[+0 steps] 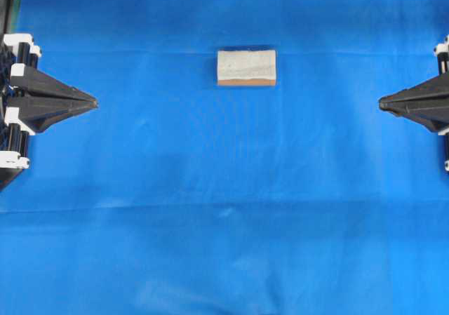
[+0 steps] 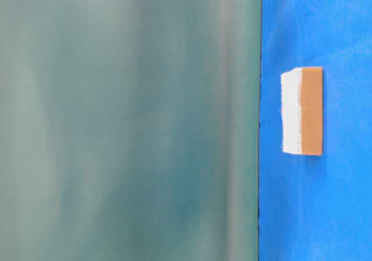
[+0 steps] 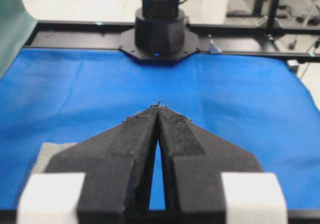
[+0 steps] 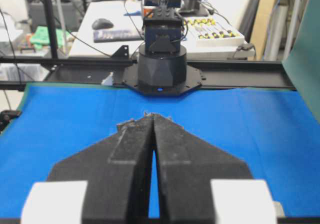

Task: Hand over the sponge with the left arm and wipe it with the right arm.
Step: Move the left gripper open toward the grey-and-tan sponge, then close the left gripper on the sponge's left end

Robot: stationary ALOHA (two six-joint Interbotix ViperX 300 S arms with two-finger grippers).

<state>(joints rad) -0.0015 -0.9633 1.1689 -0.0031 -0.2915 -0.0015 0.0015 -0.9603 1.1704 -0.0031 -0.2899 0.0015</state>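
sponge [image 1: 246, 66] flat on blue cloth [image 1: 210, 224], long axis L-R, orange edge nearside

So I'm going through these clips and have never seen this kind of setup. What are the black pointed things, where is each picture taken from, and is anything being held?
These are two robot arms facing each other over a blue cloth-covered table. The overhead view shows the left gripper at the left edge and the right gripper at the right edge. Both have their jaws closed and hold nothing. Between them, nearer the far side, lies the small rectangular sponge with a whitish fuzzy top and orange-brown base, untouched. The table-level view is turned sideways and shows the same sponge beside a blurred green backdrop. The other two pictures come from cameras on each wrist, looking along the closed fingers toward the opposite arm's base.
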